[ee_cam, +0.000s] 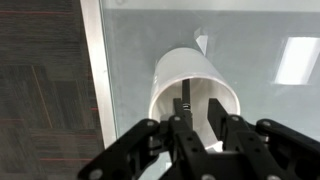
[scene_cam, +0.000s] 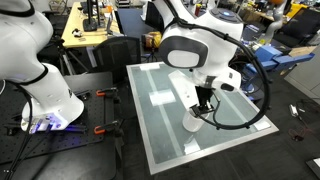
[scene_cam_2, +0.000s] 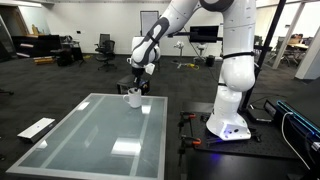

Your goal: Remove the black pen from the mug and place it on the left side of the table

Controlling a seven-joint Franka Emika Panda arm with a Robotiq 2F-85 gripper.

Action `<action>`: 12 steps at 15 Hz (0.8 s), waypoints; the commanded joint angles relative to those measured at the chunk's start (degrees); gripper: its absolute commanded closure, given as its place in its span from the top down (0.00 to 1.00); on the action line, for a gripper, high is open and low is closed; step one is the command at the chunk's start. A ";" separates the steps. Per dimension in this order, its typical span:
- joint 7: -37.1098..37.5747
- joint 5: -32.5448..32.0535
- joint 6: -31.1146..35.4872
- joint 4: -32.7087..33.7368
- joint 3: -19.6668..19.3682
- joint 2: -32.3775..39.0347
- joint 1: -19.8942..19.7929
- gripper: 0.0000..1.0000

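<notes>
Wrist view, frame centre: the end effector (ee_cam: 203,118) straddles the mouth of the mug (ee_cam: 185,65). Only the black pen (ee_cam: 186,104) tip shows inside; grip indeterminable. Mug stands near tabletop (ee_cam: 130,50) edge.

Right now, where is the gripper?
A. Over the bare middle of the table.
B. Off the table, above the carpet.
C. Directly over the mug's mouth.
C: the wrist view shows the gripper right above the open mouth of the mug, with the edge of the table beside it.
</notes>
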 commanded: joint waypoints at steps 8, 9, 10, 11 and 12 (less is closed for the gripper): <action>1.51 -0.47 1.03 3.40 1.57 4.59 -1.20 0.32; 1.43 -0.39 1.16 3.62 1.67 4.91 -1.27 0.32; 1.34 -0.33 1.45 3.78 1.79 5.21 -1.32 0.32; 1.17 -0.17 1.72 3.95 1.95 5.47 -1.42 0.32; 0.98 0.02 2.14 4.09 2.16 5.73 -1.54 0.32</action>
